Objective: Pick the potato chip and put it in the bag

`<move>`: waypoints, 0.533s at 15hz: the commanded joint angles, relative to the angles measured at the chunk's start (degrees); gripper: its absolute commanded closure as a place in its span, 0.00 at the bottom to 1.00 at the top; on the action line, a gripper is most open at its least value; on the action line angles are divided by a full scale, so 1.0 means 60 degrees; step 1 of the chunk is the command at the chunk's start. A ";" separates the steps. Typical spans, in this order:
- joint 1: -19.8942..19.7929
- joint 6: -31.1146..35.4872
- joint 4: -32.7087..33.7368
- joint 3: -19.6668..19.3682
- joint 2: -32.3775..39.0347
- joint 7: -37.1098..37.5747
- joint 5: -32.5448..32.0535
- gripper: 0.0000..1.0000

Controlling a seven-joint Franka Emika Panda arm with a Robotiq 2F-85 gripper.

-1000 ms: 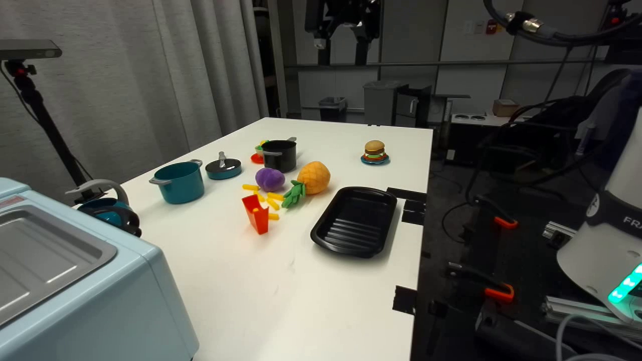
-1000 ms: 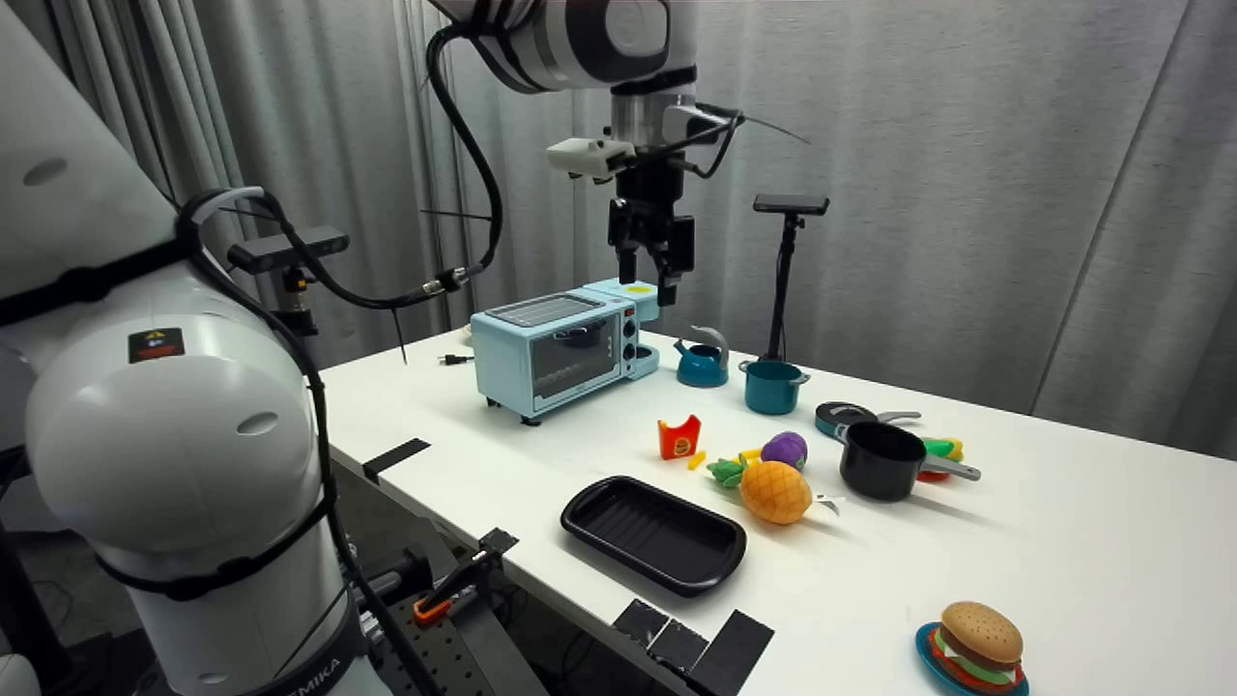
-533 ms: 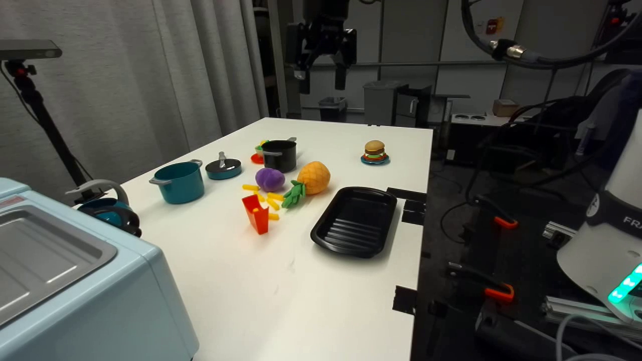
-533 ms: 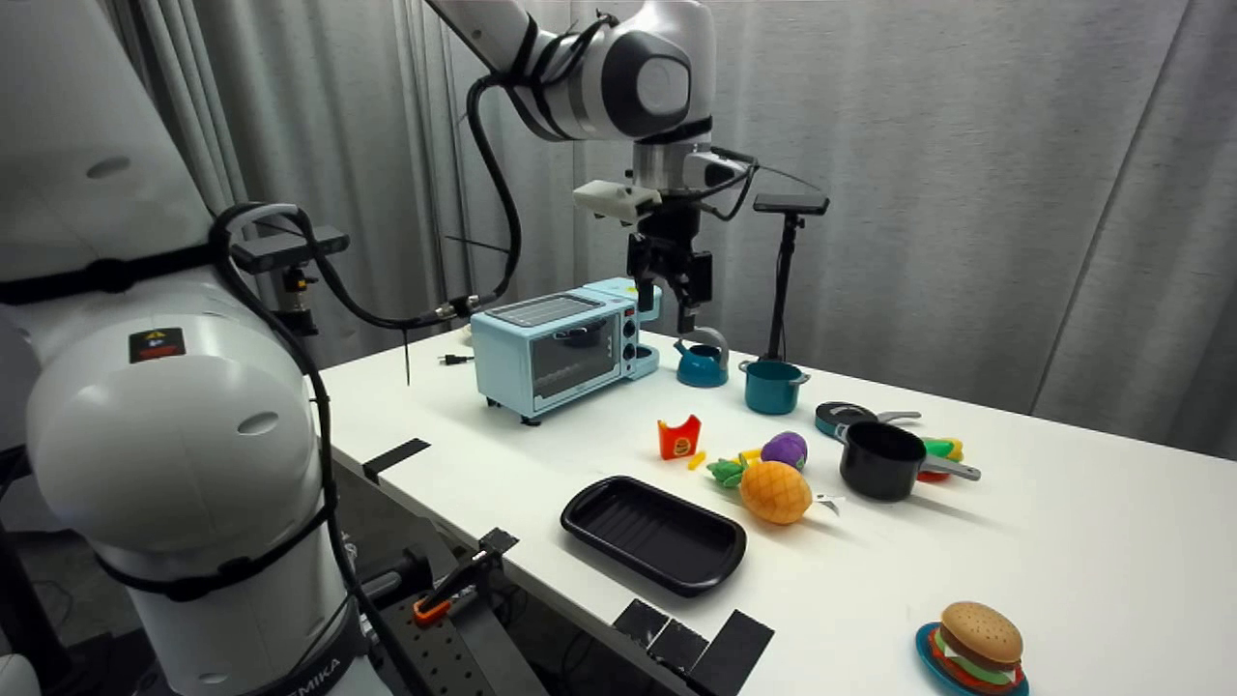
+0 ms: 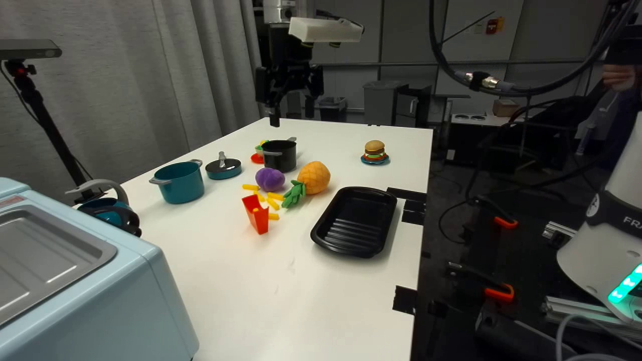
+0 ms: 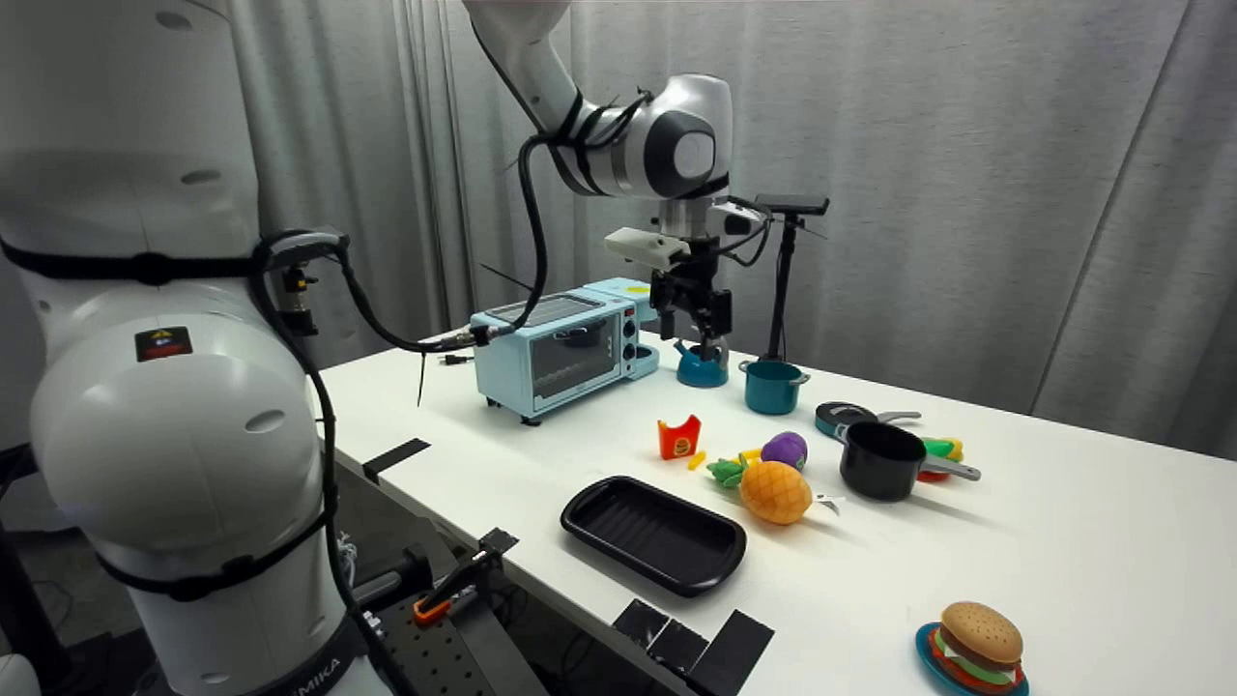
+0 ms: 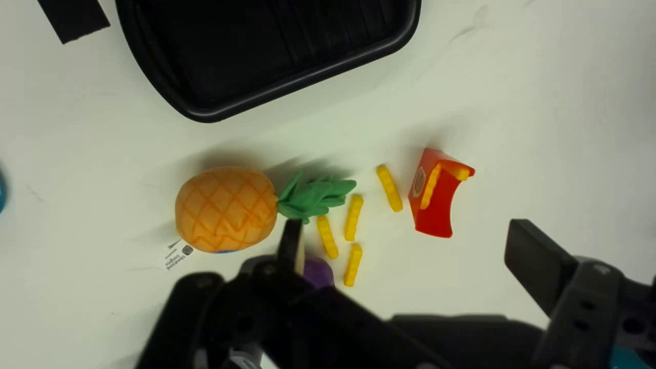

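Toy fries (image 7: pixel 353 217): yellow, crinkle-cut; several loose near the red carton (image 7: pixel 441 211).
Your gripper (image 5: pixel 292 113): jaws apart, lower than a second ago.

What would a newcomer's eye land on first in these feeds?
Probably the plump orange pineapple, lying beside the black tray. Next, the bright red fries box, with loose yellow fries scattered near it on the white table. Then the black claw, open above the table.
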 commanded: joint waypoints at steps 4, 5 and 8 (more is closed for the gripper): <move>0.0464 0.0611 0.1888 -0.0284 0.2043 0.0379 -0.0591 0.00; 0.0514 0.0685 0.2094 -0.0337 0.2275 0.0390 -0.0614 0.00; 0.0660 0.0817 0.2702 -0.0534 0.2891 0.0439 -0.0714 0.00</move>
